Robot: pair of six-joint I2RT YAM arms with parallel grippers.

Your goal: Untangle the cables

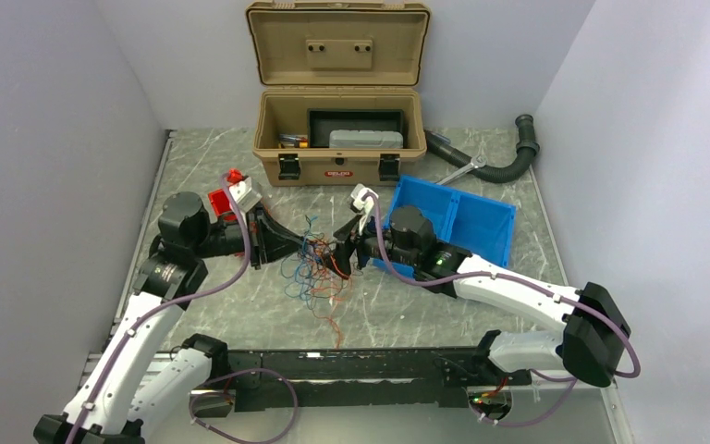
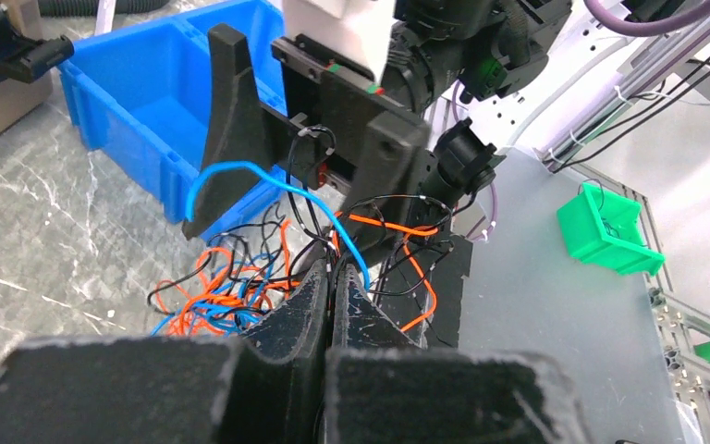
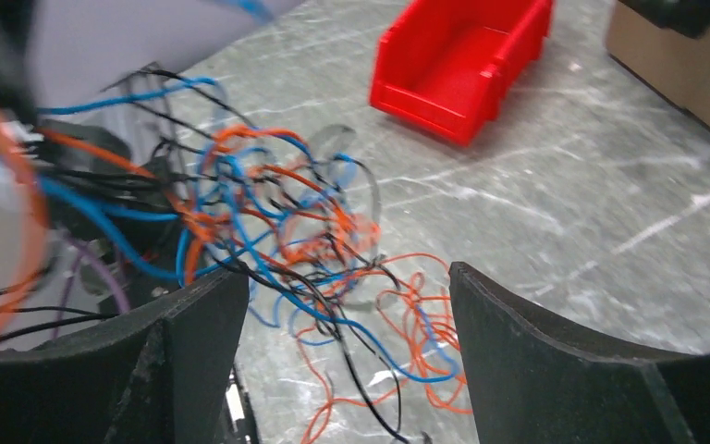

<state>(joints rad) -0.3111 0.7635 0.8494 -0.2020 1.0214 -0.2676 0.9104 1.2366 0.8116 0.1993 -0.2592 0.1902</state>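
The cables (image 1: pixel 312 273) are a tangle of thin orange, blue and black wires held up over the marble table between my two grippers. My left gripper (image 1: pixel 298 248) comes in from the left. In the left wrist view it (image 2: pixel 333 276) is shut on the cables (image 2: pixel 226 294), with blue and black strands pinched at its tips and pulled up toward the right gripper. My right gripper (image 1: pixel 343 256) faces it from the right. In the right wrist view it (image 3: pixel 344 277) is open wide, and the cables (image 3: pixel 300 222) hang between its fingers and over the left finger (image 3: pixel 194 324).
An open tan toolbox (image 1: pixel 337 139) stands at the back. A blue bin (image 1: pixel 467 217) lies behind the right gripper and a red bin (image 1: pixel 222 202) behind the left one. A black corrugated hose (image 1: pixel 508 157) and a wrench (image 1: pixel 458 171) lie at the back right.
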